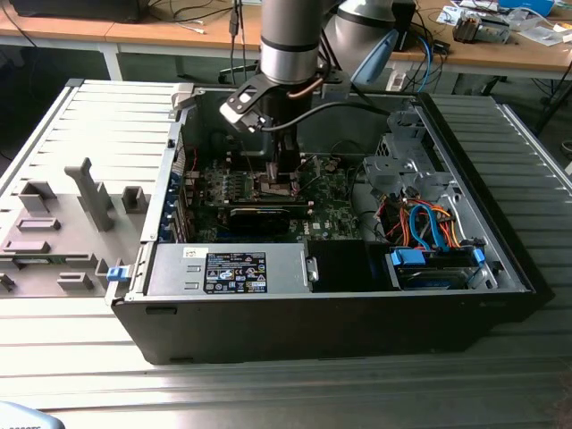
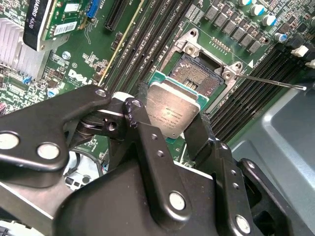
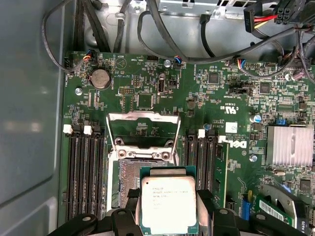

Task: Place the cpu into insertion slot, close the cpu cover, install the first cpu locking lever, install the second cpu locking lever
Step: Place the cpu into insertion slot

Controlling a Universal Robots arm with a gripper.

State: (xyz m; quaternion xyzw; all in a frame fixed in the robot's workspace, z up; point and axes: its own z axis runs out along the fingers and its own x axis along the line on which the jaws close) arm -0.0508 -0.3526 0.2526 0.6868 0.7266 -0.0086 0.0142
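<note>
Reaching down into the open case (image 1: 357, 313) on the ribbed counter (image 1: 268, 393), with the claw (image 1: 284, 174) low over the green board (image 3: 197, 83). Clenched on the cpu (image 2: 172, 110), pinching it by two opposite edges between black fingers (image 2: 145, 132), metal face up. By the look of it, done to keep the chip level and its underside free for the contacts.

Held just short of the slot (image 2: 197, 73), which lies ahead of and below the fingertips, with the chip's far edge overlapping the socket's near side in both wrist views. Not seated yet, judging by the dark contact field open beyond it. Impossible to say whether touching the rim or hanging clear.

Raised on the far side of the slot from the claw: the cover (image 3: 142, 117), a silvery frame swung back on its hinge, evidently to keep the opening free for the chip to go in. Sticking out well to one side of the claw: a thin lever (image 2: 270, 81), unlatched and angled away over the long black slots (image 3: 81, 172), presumably released for the same reason. More of those slots on the claw's other side too, giving the fingers little room to spare.

Placing step in hand; cover not closed, lever not latched.
</note>
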